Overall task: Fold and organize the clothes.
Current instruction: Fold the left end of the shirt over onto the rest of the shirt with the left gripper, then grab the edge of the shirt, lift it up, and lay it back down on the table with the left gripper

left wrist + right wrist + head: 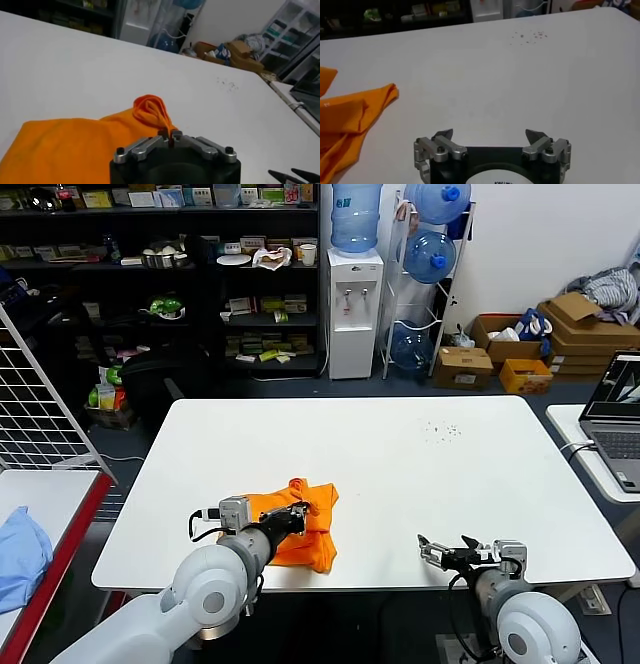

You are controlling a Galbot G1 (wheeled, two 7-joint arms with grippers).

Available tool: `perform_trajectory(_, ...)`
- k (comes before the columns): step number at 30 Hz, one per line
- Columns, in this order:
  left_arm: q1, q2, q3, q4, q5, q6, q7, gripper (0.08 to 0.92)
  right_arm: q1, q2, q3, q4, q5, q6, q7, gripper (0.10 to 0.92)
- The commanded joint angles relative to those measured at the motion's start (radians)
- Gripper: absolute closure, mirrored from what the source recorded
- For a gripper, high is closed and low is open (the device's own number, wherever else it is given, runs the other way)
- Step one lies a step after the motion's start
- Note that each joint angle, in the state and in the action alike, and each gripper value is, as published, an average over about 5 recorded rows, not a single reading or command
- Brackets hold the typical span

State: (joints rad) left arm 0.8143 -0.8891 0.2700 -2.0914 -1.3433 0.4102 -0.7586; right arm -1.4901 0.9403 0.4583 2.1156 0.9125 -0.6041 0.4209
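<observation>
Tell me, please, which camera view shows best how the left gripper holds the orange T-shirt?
The left wrist view: the left gripper has its jaws shut on a bunched fold of the orange T-shirt, seen from close. The head view shows the whole crumpled shirt, but the arm hides the grip. The right wrist view shows only the shirt's edge.

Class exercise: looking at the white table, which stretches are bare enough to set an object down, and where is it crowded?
The far half of the white table is bare except for a scatter of small dark specks. The stretch between the orange T-shirt and the open right gripper is also bare. It is crowded at the near left, where the left gripper pinches the shirt's fabric.
</observation>
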Motion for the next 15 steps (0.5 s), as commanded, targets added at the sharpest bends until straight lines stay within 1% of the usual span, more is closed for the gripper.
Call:
perform_trajectory(1, -0.024, -0.037, 0.021, 0.03, 0.054, 0.0, 0.024, 0.826, -0.003, 0.005, 0.001, 0.002, -0.002, 0.001, 0.0, 0.104)
perform_trajectory(5, -0.004, -0.013, -0.019, 0.015, 0.056, 0.001, 0.034, 0.708, 0.001, 0.006, -0.004, 0.0, -0.003, 0.001, 0.0, 0.104)
perform_trajectory(7, 0.022, 0.026, -0.063, 0.001, 0.059, 0.002, 0.051, 0.656, 0.002, 0.004, -0.006, -0.001, -0.003, 0.001, -0.001, 0.104)
perform_trajectory(10, 0.092, 0.127, -0.172, -0.006, 0.076, 0.004, 0.127, 0.569, 0.007, -0.001, -0.011, -0.001, -0.002, 0.003, -0.003, 0.104)
perform_trajectory(13, 0.194, 0.256, -0.295, 0.017, 0.111, 0.001, 0.255, 0.482, 0.013, -0.004, -0.016, 0.003, 0.0, 0.004, -0.005, 0.104)
perform_trajectory(15, 0.267, 0.347, -0.353, 0.043, 0.136, -0.015, 0.348, 0.422, 0.016, -0.004, -0.019, 0.005, 0.0, 0.004, -0.007, 0.104)
